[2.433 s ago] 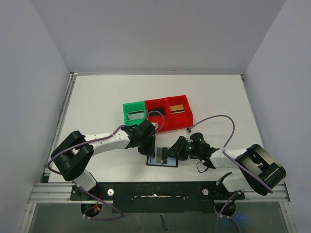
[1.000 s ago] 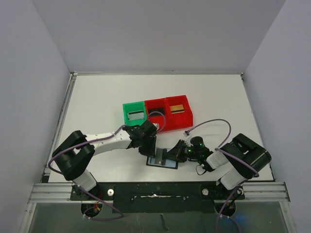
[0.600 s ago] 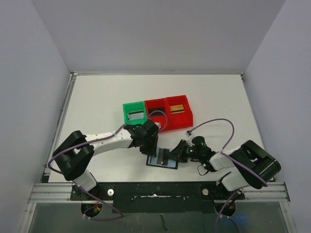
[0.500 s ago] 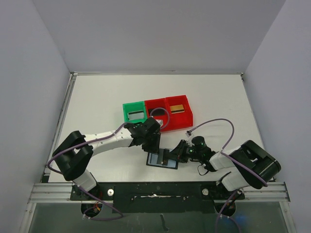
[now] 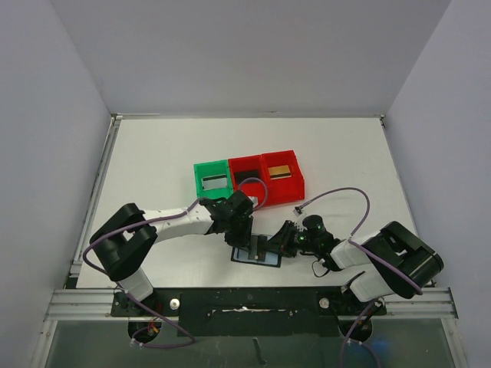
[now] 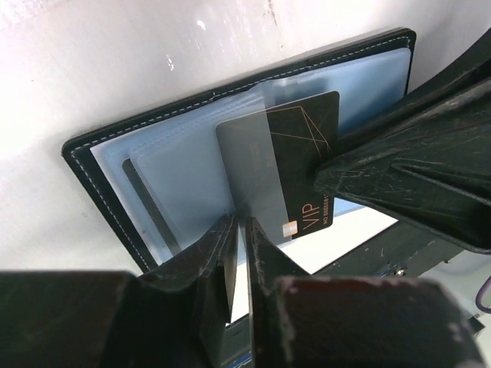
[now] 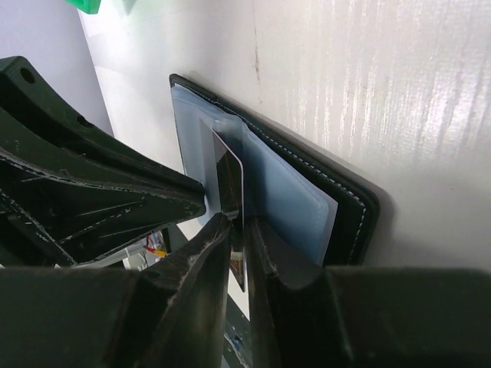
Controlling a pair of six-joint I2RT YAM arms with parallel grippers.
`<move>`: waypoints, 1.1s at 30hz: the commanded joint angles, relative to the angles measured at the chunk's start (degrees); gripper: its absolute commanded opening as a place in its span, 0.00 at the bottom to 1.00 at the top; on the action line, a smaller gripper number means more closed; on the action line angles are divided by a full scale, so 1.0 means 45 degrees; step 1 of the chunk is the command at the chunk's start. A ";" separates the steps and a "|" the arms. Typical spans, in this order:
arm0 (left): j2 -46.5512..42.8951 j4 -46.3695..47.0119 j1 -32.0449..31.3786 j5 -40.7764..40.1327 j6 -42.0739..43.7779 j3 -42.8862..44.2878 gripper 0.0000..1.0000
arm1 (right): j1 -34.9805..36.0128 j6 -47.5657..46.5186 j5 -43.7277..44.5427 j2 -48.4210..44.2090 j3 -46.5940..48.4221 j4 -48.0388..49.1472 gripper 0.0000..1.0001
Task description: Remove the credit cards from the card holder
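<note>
While low, head-on, left pincer (image 6: 239,226) and right pincer (image 7: 235,221) tight on black card (image 6: 295,157).

Your arms, the left arm (image 5: 176,222) and the right arm (image 5: 349,257), wear white shells between bulky black joints. A thin purple cable (image 5: 347,189) loops off each one. Your left hand (image 5: 242,242) and right hand (image 5: 266,246) are matte black, and their fingers (image 6: 399,169) look scratched and scuffed along the edges.
</note>
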 commanded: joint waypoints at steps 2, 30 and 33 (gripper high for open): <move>0.0496 -0.0009 -0.0079 0.0004 -0.0276 -0.0105 0.07 | -0.0053 0.0085 0.0081 0.0064 0.0208 0.0676 0.20; -0.1258 -0.0295 -0.0089 -0.1477 -0.0524 -0.0015 0.14 | -0.0886 -0.3653 0.0704 -0.4723 0.2066 -0.6910 0.00; -0.2088 -0.0203 -0.0079 -0.1750 -0.0465 0.0079 0.24 | -0.0961 -0.4096 0.0813 -0.5398 0.2469 -0.7487 0.00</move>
